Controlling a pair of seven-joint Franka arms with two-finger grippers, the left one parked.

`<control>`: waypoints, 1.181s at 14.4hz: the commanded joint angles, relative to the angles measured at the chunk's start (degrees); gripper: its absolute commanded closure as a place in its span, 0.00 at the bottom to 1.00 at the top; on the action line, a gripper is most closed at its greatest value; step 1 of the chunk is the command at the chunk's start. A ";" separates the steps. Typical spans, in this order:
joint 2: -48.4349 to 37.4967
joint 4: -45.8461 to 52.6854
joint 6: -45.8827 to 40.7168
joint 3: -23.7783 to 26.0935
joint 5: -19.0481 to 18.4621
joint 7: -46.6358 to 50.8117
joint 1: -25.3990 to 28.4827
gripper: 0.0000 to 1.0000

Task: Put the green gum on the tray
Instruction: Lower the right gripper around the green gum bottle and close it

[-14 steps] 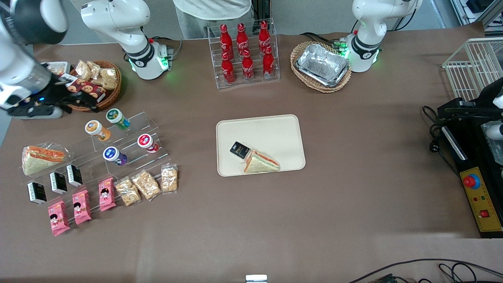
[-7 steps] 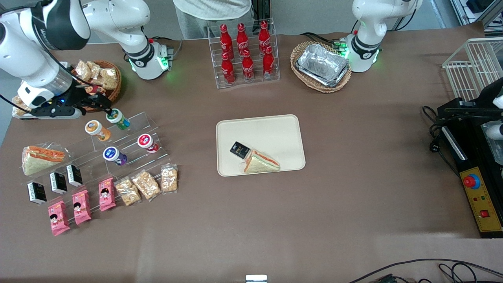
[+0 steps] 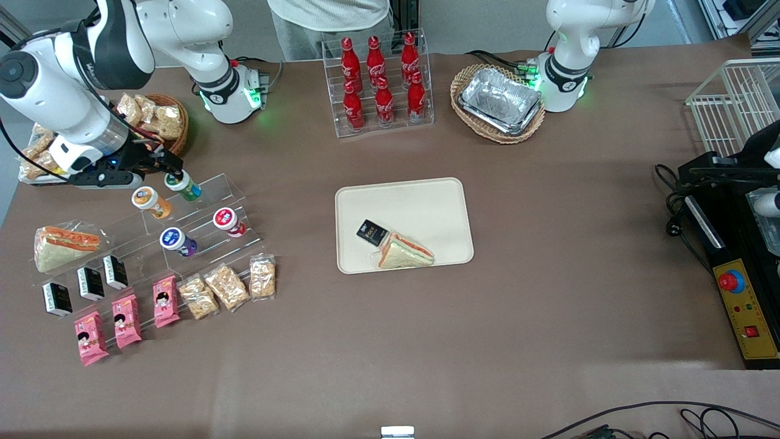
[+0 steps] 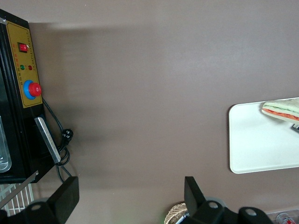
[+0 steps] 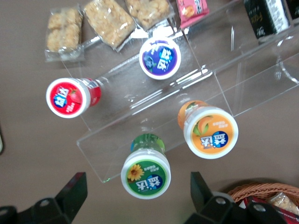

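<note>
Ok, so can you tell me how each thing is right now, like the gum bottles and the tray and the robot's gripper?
gripper: open, above the green gum, not touching it.
green gum: upright on the clear stand, lid on.
orange gum: upright beside the green gum, lid on.
red gum: upright, one step nearer the front camera, lid on.
purple gum: upright, lid on.
tray: flat on the table, holding a sandwich and a black packet.

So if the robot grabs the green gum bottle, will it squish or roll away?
The green gum bottle looks like hard plastic, so it probably won't squish. It's round, so it could roll if knocked over on its clear shelf. It's small, likely light. The open pincer hovers just above its lid.
</note>
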 commanded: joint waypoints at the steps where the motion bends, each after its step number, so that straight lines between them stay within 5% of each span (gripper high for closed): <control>1: -1.01 -3.74 4.04 -0.48 -0.99 0.06 -1.50 0.02; 17: 3.30 -7.79 11.70 -0.74 -0.90 0.59 -1.85 0.02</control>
